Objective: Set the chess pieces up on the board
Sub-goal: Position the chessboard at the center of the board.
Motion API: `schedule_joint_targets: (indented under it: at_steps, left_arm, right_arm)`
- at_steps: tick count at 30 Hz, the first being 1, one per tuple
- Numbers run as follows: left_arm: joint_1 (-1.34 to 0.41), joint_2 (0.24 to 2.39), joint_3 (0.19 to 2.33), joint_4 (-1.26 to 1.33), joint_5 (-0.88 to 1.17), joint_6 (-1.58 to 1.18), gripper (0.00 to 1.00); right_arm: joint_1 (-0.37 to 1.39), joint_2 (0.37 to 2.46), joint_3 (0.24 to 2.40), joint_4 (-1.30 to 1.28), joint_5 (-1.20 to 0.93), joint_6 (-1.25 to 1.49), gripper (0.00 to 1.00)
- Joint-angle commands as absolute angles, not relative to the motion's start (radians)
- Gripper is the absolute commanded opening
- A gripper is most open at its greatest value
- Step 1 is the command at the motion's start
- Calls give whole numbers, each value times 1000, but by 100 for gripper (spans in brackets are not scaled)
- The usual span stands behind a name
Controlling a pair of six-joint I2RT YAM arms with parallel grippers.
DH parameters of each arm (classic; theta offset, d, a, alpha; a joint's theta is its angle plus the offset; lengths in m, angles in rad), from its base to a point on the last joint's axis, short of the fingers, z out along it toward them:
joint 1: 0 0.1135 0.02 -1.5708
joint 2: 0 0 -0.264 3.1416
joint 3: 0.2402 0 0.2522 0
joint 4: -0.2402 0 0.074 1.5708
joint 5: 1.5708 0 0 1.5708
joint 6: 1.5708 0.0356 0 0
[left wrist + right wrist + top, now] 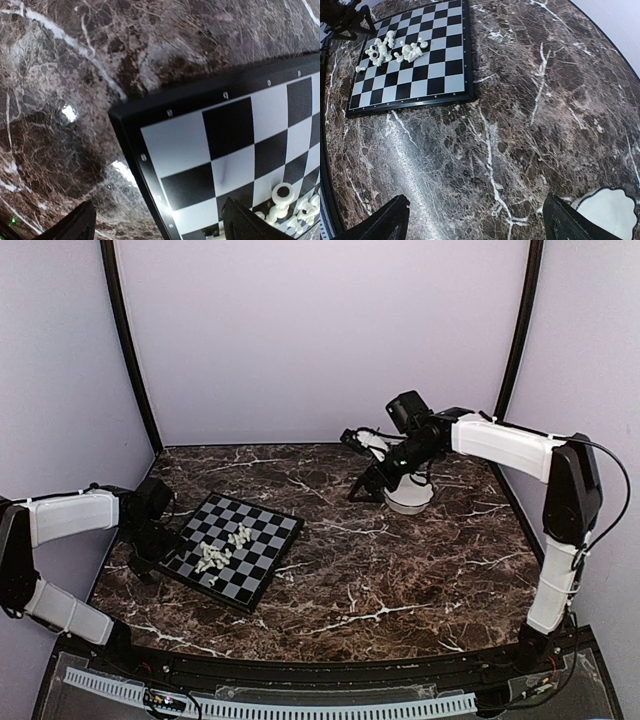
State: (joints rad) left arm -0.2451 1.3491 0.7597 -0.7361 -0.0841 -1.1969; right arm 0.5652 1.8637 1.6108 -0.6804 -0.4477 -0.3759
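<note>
My left gripper [157, 212] hangs low over the near-left corner of the board [262, 558]. Its two fingers [75, 225] are spread wide at the bottom of the wrist view, with the board's black rim, some of its squares, a few white pieces and the marble tabletop [400, 580] in view between them. It has hold of nothing.

The board lies flat at the left of the overhead view, turned at an angle. The chess pieces [225, 548] are bunched in a loose heap around its middle squares. Several are tipped on their sides, and I cannot tell them apart by type.

My right gripper [476, 210] is up at the far right of the table, well apart from the board. Its fingers are also spread wide and hold nothing.

The white scalloped bowl [602, 210] sits just beside it, at the lower right corner of the right wrist view. The part of its inside that I can see is plain white. From overhead my right arm covers much of the bowl.
</note>
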Motion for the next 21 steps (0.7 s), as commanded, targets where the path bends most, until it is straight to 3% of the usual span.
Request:
schedule_joint_targets:
  at_steps: [1,12,21]
  left_arm:
    - [-182,1299,696,-606,-74,-1113,91]
    - [-129,1362,709,-402,38,-950,89]
    - [-127,1582,874,-319,91,-796,87]
  right_arm:
    - [594,1921,1678,-634,-452,-350,95]
    - [631,2052,1742,-628,-414,-358,96]
    - [640,2060,1709,-639,-438,-359,93]
